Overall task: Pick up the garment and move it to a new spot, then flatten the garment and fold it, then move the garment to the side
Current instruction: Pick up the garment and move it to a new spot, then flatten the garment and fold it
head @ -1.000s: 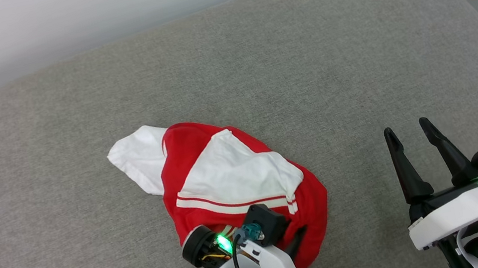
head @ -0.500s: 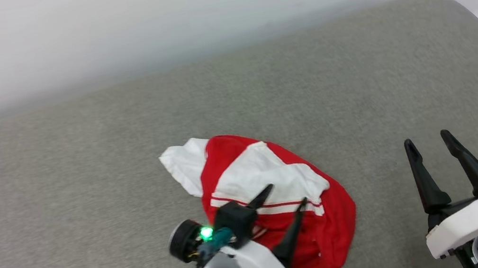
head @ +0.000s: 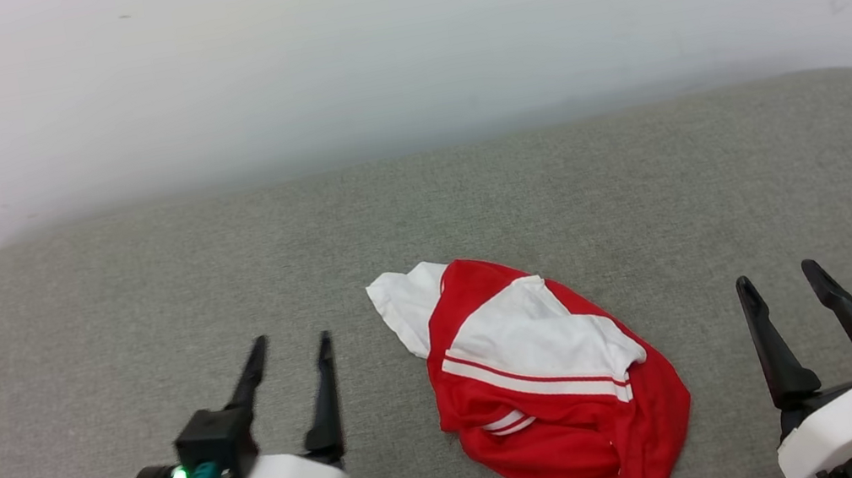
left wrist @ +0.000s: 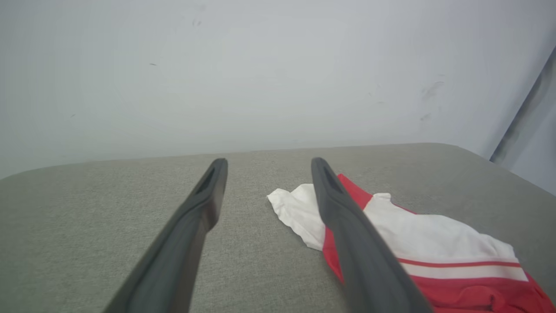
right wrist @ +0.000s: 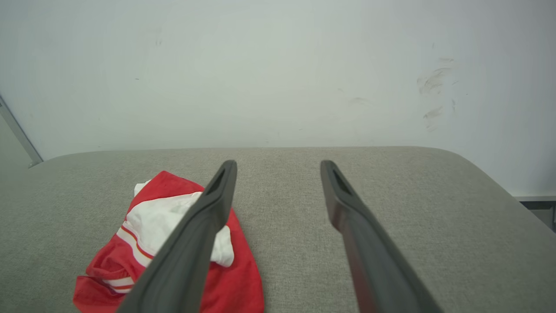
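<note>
Between the two claws, mid-way across the grey fabric-covered worktop (head: pixel 141 275): a bright red soft fabric shirt (head: pixel 552 390) with white sleeve panels and red-and-white striped trim, bunched in a heap (no lettering visible). Probably light and limp, so it will drape; pinch a hem or sleeve edge. The dark two-fingered left claw (head: pixel 292 340) and right claw (head: pixel 775 273) are both spread wide, empty and clear of it.

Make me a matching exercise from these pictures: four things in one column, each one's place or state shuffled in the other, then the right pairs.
Column one:
1. garment
2. left end effector
3. right end effector
4. grey cushion

Column two:
A. open, lower right of the head view
B. crumpled, lying between both end effectors, touching neither
C. open, lower left of the head view
D. lies under the red fabric

Pairs: 1-B, 2-C, 3-A, 4-D
</note>
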`<state>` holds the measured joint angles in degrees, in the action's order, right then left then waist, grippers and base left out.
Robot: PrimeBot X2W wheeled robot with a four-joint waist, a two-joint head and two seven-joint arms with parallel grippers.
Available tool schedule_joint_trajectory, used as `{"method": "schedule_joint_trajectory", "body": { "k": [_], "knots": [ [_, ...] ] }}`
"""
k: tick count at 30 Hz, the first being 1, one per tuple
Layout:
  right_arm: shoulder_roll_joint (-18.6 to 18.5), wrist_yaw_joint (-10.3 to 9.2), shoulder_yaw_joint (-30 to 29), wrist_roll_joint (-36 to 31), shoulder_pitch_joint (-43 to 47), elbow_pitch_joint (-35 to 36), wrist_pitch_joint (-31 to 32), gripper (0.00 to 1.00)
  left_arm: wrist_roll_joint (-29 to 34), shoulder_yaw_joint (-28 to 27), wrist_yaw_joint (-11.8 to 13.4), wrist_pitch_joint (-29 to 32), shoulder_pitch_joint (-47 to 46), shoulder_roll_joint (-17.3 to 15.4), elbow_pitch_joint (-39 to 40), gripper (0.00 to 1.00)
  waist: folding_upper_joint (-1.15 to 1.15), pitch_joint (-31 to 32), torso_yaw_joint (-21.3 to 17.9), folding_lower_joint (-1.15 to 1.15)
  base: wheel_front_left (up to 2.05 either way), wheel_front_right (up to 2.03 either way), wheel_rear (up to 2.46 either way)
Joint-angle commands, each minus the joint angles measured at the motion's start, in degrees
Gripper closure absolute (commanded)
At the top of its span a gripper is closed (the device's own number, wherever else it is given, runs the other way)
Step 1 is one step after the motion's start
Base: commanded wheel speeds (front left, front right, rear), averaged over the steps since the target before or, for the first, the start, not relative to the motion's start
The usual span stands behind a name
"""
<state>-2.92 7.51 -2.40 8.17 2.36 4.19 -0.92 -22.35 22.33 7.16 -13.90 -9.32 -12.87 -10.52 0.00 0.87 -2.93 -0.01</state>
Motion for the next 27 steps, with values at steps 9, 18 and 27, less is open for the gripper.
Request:
{"method": "schedule_joint_trajectory", "body": {
  "k": [9, 18, 27],
  "knots": [
    [0.0, -0.03, 0.0, -0.3, 2.1, 1.4, 1.4, 0.0, -0.6, -5.1, 1.7, -1.1, 5.4, -3.4, 1.9, 0.0, 0.0, 2.0, 1.0, 0.01, 0.0, 0.0, 0.0],
    [0.0, -0.04, -0.2, 0.5, 2.8, 2.1, 2.1, 0.0, -1.0, -4.4, 1.5, -0.6, 5.9, -3.5, 2.4, 0.0, 0.0, 2.1, 1.5, 0.01, 0.0, 0.0, 0.0],
    [0.0, -0.03, -0.9, 3.2, 2.5, -1.7, 9.5, 0.0, -0.9, -3.5, 1.0, -0.4, 3.8, -3.3, 2.2, 0.0, 0.0, 0.5, 3.7, 0.01, 0.0, 0.0, 0.0]
  ]
}}
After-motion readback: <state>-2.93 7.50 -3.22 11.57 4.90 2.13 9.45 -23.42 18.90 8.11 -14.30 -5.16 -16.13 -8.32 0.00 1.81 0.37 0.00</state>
